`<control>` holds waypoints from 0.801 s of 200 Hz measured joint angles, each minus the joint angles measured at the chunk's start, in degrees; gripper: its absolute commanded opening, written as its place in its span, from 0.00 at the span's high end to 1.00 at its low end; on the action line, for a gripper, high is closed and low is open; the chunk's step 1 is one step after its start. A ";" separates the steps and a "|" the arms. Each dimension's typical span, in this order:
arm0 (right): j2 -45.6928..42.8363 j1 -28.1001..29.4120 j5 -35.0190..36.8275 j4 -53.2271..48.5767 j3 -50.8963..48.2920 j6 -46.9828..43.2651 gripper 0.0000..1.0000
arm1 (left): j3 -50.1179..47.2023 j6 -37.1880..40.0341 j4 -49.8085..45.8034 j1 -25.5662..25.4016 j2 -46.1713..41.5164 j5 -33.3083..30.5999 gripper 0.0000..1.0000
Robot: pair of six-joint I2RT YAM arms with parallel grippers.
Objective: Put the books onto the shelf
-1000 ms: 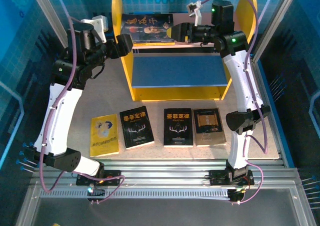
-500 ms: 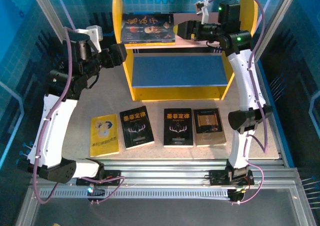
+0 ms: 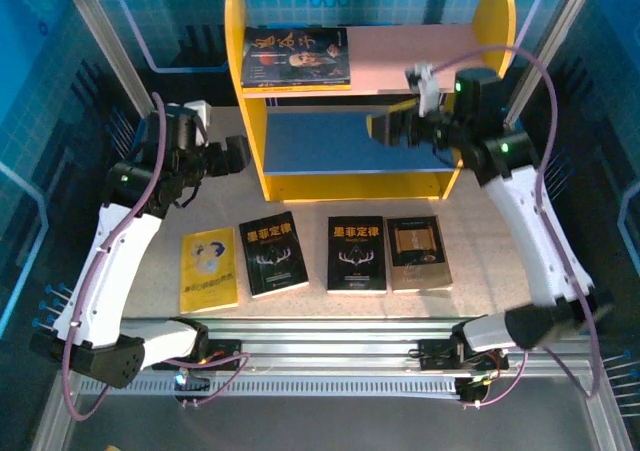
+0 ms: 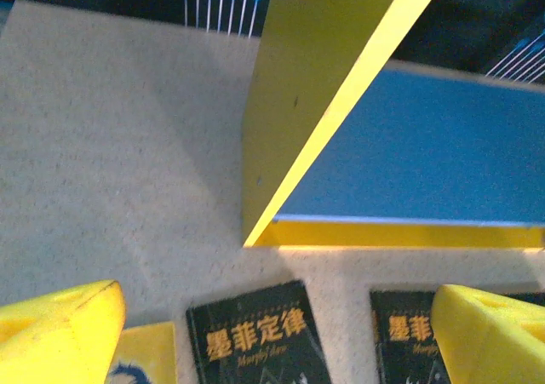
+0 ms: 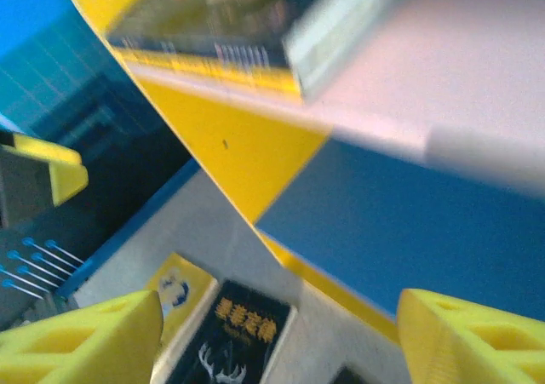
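The shelf stands at the back of the table, and a dark portrait book lies flat on its pink upper board. Several more books lie in a row on the table in front: a yellow one, two black antler ones and a brown one. My left gripper hangs open and empty beside the shelf's left panel, above a black book. My right gripper is open and empty in front of the blue lower board.
Blue enclosure walls stand close on both sides and behind the shelf. A metal rail with the arm bases runs along the near edge. Bare table lies between the shelf and the row of books.
My right gripper has come away from the pink upper board, down and forward to the lower tier's front. My left gripper has dropped lower and drawn back from the shelf's left panel.
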 measured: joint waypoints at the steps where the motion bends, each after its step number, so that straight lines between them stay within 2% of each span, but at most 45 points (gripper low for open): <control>1: -0.85 0.07 0.44 -0.04 -1.07 0.04 0.25 | -0.26 -0.04 -0.15 0.00 0.00 0.00 0.07; 37: -12.94 4.20 7.82 1.16 -19.45 2.38 0.27 | -7.41 -2.34 -2.03 0.00 -0.15 0.20 0.06; 72: -16.28 10.45 11.91 5.84 -33.57 8.31 0.30 | -16.98 -7.21 -2.03 0.00 -2.86 0.92 0.06; 99: -10.62 16.61 13.90 9.70 -38.16 11.96 0.33 | -23.47 -11.26 -2.12 0.00 -5.38 0.94 0.05; 160: 9.99 28.68 15.65 16.55 -33.68 14.14 0.41 | -35.39 -17.62 -1.99 0.00 -8.92 3.32 0.06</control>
